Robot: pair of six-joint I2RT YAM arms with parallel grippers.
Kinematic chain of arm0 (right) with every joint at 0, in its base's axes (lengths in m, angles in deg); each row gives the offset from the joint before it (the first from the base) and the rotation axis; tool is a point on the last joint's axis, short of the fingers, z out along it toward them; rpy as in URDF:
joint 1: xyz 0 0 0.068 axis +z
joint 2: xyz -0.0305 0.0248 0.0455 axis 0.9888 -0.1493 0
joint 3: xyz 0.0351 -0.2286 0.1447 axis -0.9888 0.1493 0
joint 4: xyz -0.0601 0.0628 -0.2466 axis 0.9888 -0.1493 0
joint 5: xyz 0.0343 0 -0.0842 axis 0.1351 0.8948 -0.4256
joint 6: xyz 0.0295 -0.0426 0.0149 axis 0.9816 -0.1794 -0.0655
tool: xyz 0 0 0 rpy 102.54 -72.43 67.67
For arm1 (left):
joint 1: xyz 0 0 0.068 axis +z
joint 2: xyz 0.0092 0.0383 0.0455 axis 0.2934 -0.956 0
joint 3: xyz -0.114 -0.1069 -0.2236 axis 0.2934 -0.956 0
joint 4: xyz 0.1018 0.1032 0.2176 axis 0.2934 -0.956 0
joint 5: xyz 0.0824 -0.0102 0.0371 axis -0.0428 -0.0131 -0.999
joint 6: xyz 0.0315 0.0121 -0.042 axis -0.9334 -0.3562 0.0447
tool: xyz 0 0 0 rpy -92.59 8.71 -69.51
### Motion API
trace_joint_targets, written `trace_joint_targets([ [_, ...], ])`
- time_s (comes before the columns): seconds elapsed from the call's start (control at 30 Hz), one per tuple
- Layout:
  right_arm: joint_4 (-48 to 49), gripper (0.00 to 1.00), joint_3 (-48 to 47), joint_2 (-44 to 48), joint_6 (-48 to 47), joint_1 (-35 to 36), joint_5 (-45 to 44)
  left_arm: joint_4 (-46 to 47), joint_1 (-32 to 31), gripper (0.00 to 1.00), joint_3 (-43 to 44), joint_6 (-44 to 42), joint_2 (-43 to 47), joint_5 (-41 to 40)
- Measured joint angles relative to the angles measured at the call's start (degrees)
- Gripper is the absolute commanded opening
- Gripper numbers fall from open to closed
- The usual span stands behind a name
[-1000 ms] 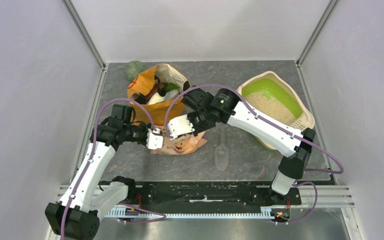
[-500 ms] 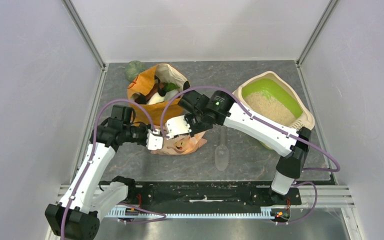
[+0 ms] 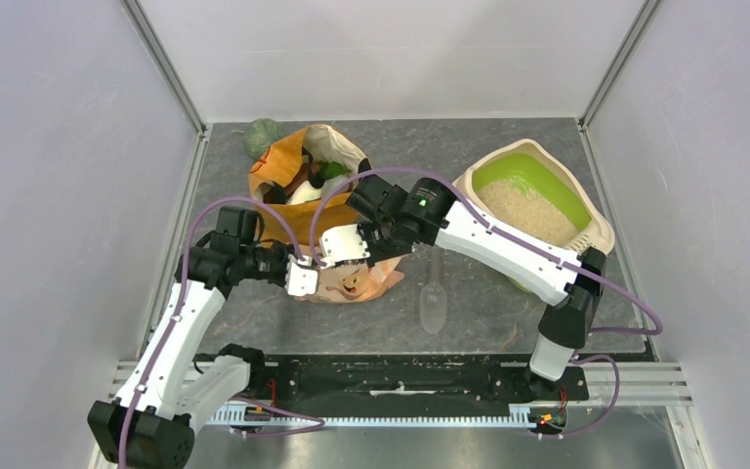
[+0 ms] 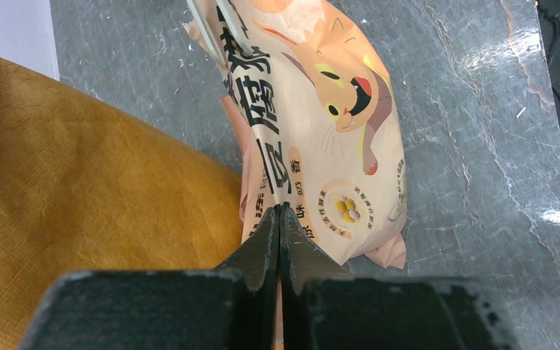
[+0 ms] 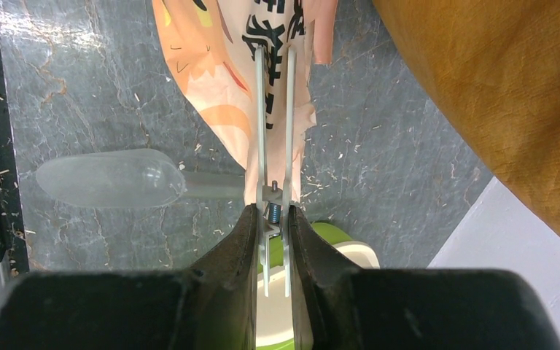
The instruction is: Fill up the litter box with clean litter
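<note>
The litter box (image 3: 591,227), cream with a lime-green interior, stands at the back right with pale clean litter (image 3: 529,211) inside. A peach litter pouch (image 3: 356,283) printed with a cat lies on the table in front of the orange paper bag (image 3: 298,186). My left gripper (image 3: 302,277) is shut on the left end of the pouch's (image 4: 321,124) top edge, its fingertips (image 4: 271,222) pressed together over the foil. My right gripper (image 3: 337,248) is shut on a clear spring clip (image 5: 275,109) that clamps the pouch's (image 5: 204,65) other end.
A clear plastic scoop (image 3: 433,304) lies on the grey table right of the pouch, also seen as the scoop (image 5: 109,179) in the right wrist view. The orange paper bag (image 4: 80,189) holds green items and stands right behind both grippers. White walls close in three sides.
My left gripper's jaws have closed onto the pouch edge. The right arm has shifted a little left, with the clip still in its jaws.
</note>
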Motion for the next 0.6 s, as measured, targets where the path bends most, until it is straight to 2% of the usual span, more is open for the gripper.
trace_joint_targets([
  [0.6,2.1,0.0,0.0,-2.1,1.3,0.3,1.3,-0.2,0.1,0.02,-0.2,-1.6,0.0,0.3],
])
